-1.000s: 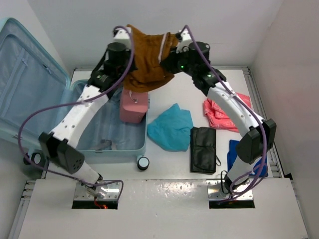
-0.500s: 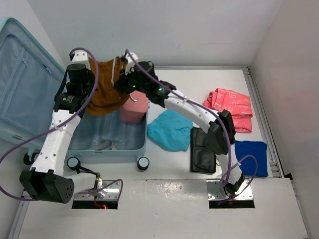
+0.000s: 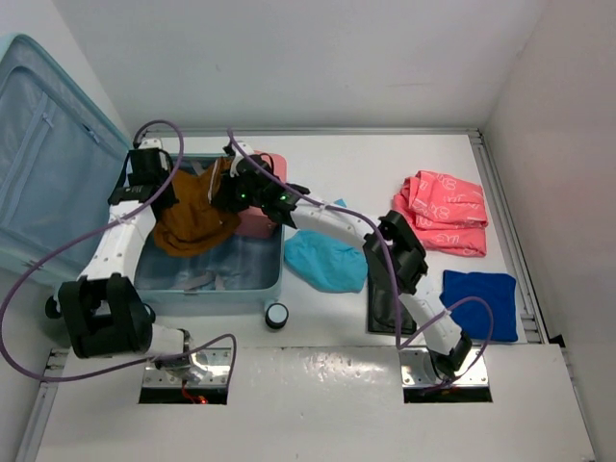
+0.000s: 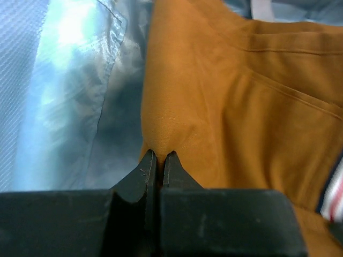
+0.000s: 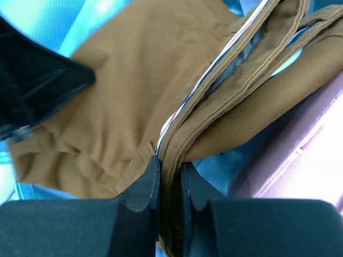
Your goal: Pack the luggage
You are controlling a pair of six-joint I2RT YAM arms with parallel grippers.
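- left gripper pinches a fold of the brown garment, jaws pressed together with cloth between them; pale lining of the luggage lies just beyond and below the fingertips
- right gripper is clamped on the garment's seamed, stripe-trimmed edge, jaws nearly together with the hem between them; pink hard case is just beside it on its outer side
- change: a second ago both arms hold the garment high over the far edge of the table; half a second ago they swing left over the suitcase; now both are low, with the garment down in the open base between the two grippers
- the garment looks slack and bunched, most of it resting on the lining rather than hanging; the lid is up, to the left of the left gripper
- judgement: carry is over and placement nearly done; what remains for this item is letting go with both grippers and lifting clear without dragging cloth out
- risk: the hem could catch on the right fingers on the way up
- well away on the right gripper's side, still unpacked: teal cloth, black pouch, coral garment, blue cloth; task looks early
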